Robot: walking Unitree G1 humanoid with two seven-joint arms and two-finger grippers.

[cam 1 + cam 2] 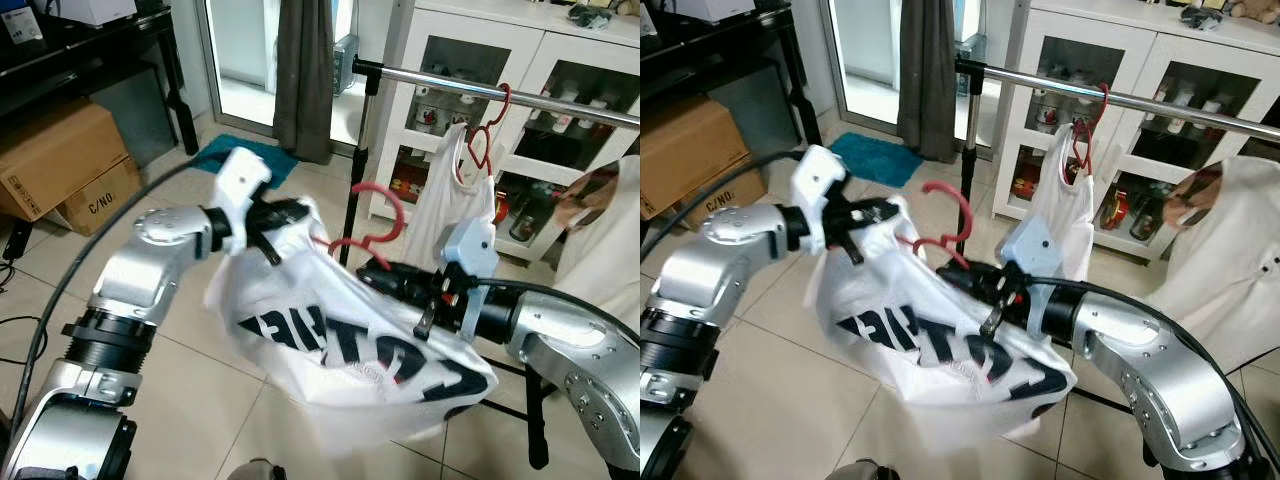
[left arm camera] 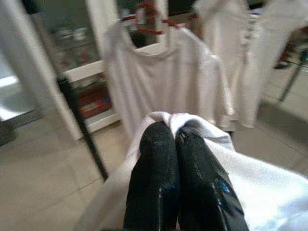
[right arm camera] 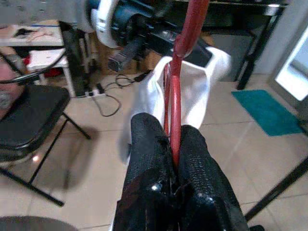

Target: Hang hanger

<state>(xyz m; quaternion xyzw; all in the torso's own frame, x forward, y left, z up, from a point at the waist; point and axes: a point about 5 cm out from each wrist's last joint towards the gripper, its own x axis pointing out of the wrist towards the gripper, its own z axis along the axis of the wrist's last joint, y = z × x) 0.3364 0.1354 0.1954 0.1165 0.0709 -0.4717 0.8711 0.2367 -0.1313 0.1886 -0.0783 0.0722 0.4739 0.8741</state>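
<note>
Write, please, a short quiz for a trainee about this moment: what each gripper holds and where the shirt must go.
1. True or false: the right gripper is shut on the red hanger.
2. What does the left gripper pinch?
A. the metal rail
B. the white T-shirt
C. the curtain
3. Fill in: on the metal rail there already hangs another white shirt on a ____ hanger.

Key
1. True. In the right wrist view the red wire runs between the two closed fingers.
2. B. The black fingers are closed on a fold of the white T-shirt, which hangs between the two arms in front of the rail.
3. red
</note>
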